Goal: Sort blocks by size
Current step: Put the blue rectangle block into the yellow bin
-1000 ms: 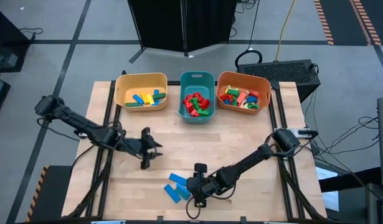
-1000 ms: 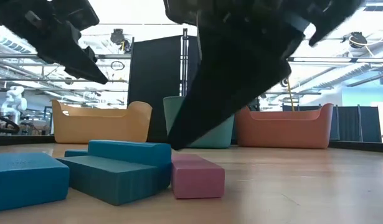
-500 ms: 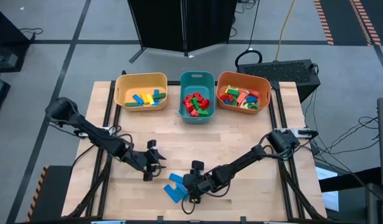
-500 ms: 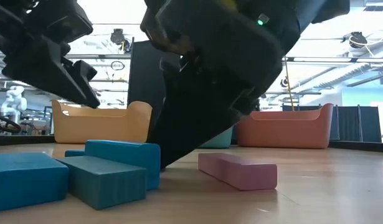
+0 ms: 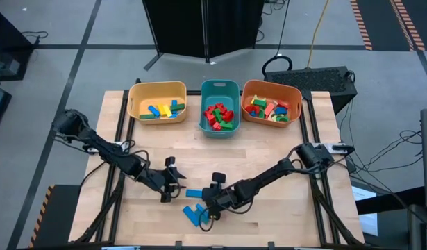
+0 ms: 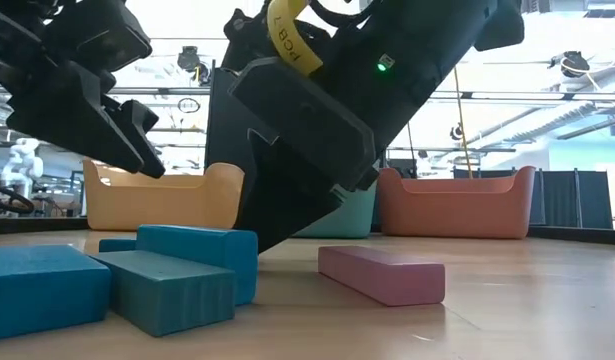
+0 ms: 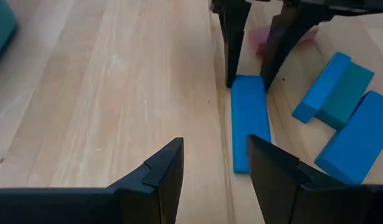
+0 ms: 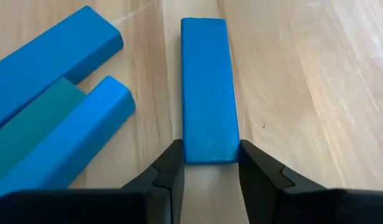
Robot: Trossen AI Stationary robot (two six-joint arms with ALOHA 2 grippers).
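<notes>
A blue bar (image 5: 194, 192) lies left to right on the table, a little beyond a heap of blue blocks (image 5: 194, 212) near the front edge. My right gripper (image 5: 208, 197) is shut on the bar's right end. My left gripper (image 5: 172, 187) stands open and empty just left of the bar's other end (image 7: 242, 163). A pink block (image 6: 382, 273) lies flat behind my right gripper's fingers and also shows in the left wrist view (image 7: 258, 37). Many more blocks fill the three bins at the back. My right gripper pinches the blue bar's two long sides at its right end (image 8: 208, 148) between its two fingers (image 7: 231, 56). The fingers come slanting down from the table's right and lie along the bar. The bar stays level, at table height; whether it is lifted I cannot tell.
A yellow bin (image 5: 138, 97), a teal bin (image 5: 207, 94) and an orange bin (image 5: 249, 92) stand in a row at the far edge. Bare wood lies between the bins and the two grippers. The blue heap (image 8: 60, 124) is right beside the held bar.
My left gripper has gone toward the near edge and the right, up to the blue blocks, then kept still. My right gripper has gone toward the far edge with one blue bar, which now lies apart from the heap. The pink block has turned about on the table.
</notes>
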